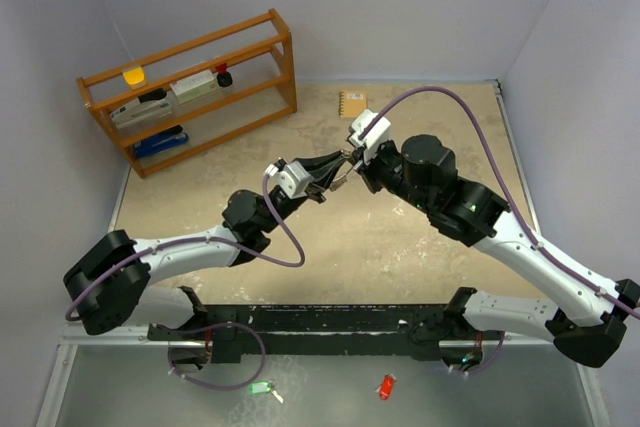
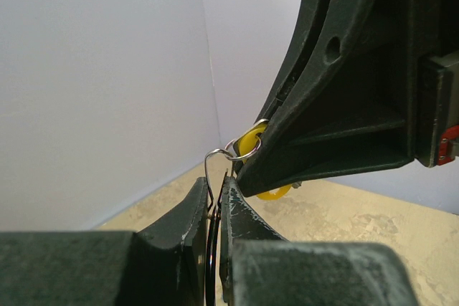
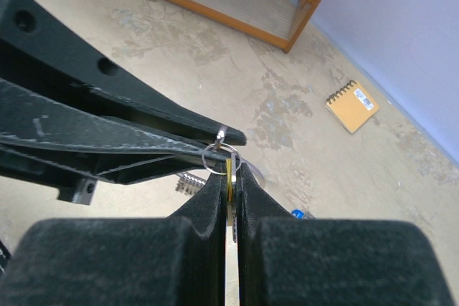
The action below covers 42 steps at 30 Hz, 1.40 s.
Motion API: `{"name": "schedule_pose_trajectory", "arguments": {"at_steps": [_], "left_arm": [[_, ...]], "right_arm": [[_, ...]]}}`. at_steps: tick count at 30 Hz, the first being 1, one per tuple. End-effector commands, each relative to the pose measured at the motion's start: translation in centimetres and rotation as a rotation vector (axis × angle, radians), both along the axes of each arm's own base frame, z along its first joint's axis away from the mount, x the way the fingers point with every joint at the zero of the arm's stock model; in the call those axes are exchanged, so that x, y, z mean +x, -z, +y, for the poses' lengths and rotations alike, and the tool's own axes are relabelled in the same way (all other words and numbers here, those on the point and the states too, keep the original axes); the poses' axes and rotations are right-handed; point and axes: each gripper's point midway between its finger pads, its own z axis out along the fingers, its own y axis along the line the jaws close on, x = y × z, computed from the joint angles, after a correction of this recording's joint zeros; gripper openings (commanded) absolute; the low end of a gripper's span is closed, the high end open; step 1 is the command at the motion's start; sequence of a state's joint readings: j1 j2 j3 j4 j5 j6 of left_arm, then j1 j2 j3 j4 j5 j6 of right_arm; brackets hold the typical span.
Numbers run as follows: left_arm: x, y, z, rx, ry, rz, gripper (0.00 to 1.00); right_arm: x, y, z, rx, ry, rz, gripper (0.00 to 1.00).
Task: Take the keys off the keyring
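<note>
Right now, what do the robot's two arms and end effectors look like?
The left arm and right arm share white link shells with bulky black joints. A purple cable loops along each. The left end effector and right end effector each have two tapered matte-black fingers, scuffed at the edges, behind a white camera block.

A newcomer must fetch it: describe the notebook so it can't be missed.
Find the wooden shelf at the far left of the table. Just right of it, near the back edge, lies the notebook. It is the only small, tan, spiral-bound thing there.
</note>
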<state>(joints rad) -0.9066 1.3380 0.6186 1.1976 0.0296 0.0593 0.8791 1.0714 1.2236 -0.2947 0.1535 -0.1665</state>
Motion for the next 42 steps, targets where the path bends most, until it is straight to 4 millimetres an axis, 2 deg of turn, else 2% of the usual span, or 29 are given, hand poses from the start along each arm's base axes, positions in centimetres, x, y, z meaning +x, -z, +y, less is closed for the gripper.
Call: {"name": "schedule_pose_trajectory", "arguments": {"at_steps": [1, 5, 10, 25, 33, 42], "left_arm": [[-0.7, -1.7, 1.6, -0.005, -0.047, -0.056, 0.00], [-0.4, -1.9, 2.6, -0.021, -0.089, -0.042, 0.00], [-0.1, -2.4, 3.0, -0.044, -0.112, -0.044, 0.00], [1.6, -3.2, 3.6, -0.089, -0.206, -0.044, 0.00], [1.4, -4.0, 4.1, -0.114, -0.219, -0.069, 0.00], [1.3, -4.8, 5.0, -0.119, -0.253, -0.090, 0.00]], "right_arm": [[0.8, -3.3, -1.3, 0.031, 0.077, -0.083, 0.00], [0.6, -3.6, -1.6, 0.043, 0.083, -0.091, 0.00], [0.2, -3.2, -0.9, 0.044, 0.041, -0.066, 0.00], [-1.1, -0.8, 1.7, 0.058, -0.086, 0.026, 0.00], [-0.7, 1.4, 1.9, 0.008, -0.069, 0.063, 0.00], [-0.5, 2.8, 2.2, -0.019, -0.070, 0.089, 0.00]]}}
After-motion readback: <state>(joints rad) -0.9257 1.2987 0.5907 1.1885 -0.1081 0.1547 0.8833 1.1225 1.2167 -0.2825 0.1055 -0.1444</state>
